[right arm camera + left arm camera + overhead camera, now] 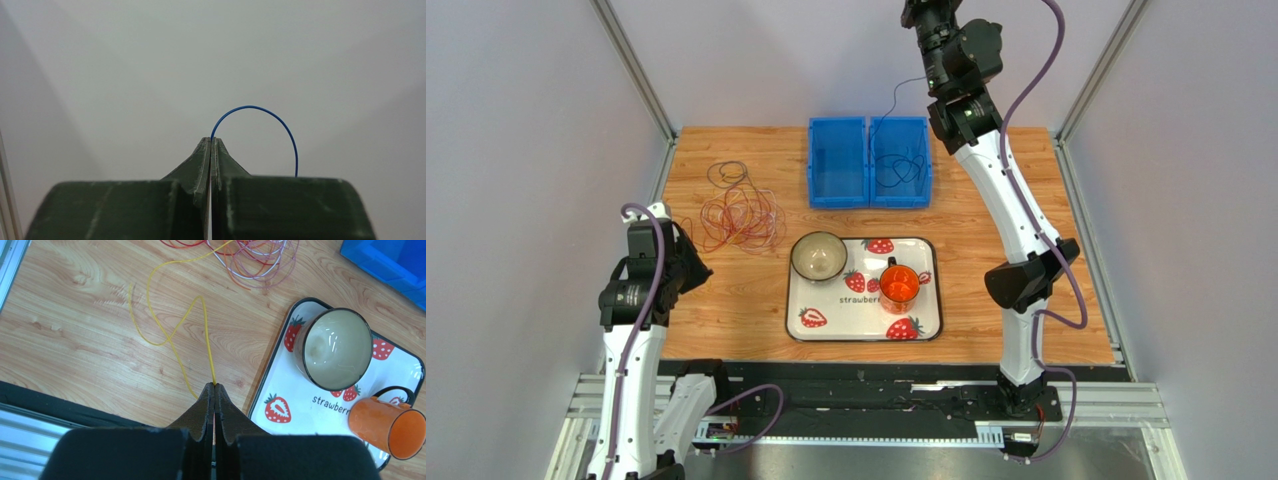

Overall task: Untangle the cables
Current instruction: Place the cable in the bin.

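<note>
A loose tangle of red, orange and white cables (738, 216) lies on the wooden table at the back left, with a small dark loop (728, 173) behind it. The tangle also shows in the left wrist view (252, 260). My left gripper (214, 386) is shut on a thin yellow cable (170, 335) that runs in bends across the wood to the tangle. In the top view it (698, 266) sits just in front of the tangle. My right gripper (211, 139) is raised high (921, 12) and shut on a thin blue cable (260, 108). That cable hangs down (888, 108) into the blue bin.
A blue two-compartment bin (838, 190) stands at the back centre, with coiled dark cable (901, 166) in its right half. A strawberry tray (863, 325) in the middle holds a bowl (818, 256) and an orange mug (899, 285). Grey walls close in both sides.
</note>
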Action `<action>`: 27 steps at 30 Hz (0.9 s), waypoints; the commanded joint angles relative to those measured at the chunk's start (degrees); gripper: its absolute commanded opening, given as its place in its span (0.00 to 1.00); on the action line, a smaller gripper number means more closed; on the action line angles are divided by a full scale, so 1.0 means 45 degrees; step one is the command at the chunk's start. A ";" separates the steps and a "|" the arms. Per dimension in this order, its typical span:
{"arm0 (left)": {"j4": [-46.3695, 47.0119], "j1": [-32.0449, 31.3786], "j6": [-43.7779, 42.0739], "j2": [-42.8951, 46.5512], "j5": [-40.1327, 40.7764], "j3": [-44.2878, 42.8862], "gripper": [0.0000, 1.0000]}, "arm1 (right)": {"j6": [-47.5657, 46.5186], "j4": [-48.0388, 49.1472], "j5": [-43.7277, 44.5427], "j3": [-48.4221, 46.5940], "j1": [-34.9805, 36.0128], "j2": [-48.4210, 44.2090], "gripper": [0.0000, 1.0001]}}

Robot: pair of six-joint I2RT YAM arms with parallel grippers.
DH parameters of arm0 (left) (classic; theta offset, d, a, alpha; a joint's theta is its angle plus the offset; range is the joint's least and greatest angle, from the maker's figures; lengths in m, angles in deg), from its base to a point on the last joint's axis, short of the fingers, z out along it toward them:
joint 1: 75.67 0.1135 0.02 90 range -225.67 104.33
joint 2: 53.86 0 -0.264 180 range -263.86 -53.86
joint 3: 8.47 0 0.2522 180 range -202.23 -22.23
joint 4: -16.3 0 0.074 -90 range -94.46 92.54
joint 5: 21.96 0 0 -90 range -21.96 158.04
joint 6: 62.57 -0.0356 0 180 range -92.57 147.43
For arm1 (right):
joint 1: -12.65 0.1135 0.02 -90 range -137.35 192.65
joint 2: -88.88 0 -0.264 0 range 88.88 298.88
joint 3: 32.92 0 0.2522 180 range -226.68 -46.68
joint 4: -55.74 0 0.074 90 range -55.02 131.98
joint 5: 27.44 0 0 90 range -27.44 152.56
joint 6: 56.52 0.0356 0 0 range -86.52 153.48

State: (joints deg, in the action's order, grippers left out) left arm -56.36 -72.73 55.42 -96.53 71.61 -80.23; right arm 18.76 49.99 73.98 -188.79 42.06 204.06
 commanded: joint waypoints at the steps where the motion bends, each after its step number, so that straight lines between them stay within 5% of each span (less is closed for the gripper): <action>1: 0.0158 0.0069 0.0050 -0.0067 0.0182 0.0017 0.00 | 0.0342 0.0388 0.0059 0.0425 -0.0070 0.0655 0.00; 27: 0.0158 0.0089 0.0050 -0.0009 0.0143 0.0017 0.00 | 0.3739 0.1012 0.0099 0.7552 -0.0676 -0.0652 0.00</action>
State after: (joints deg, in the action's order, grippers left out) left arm -56.36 -72.67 55.44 -97.17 72.00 -80.23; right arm 30.71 51.21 74.50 -158.56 39.46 206.29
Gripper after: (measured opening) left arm 0.007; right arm 0.006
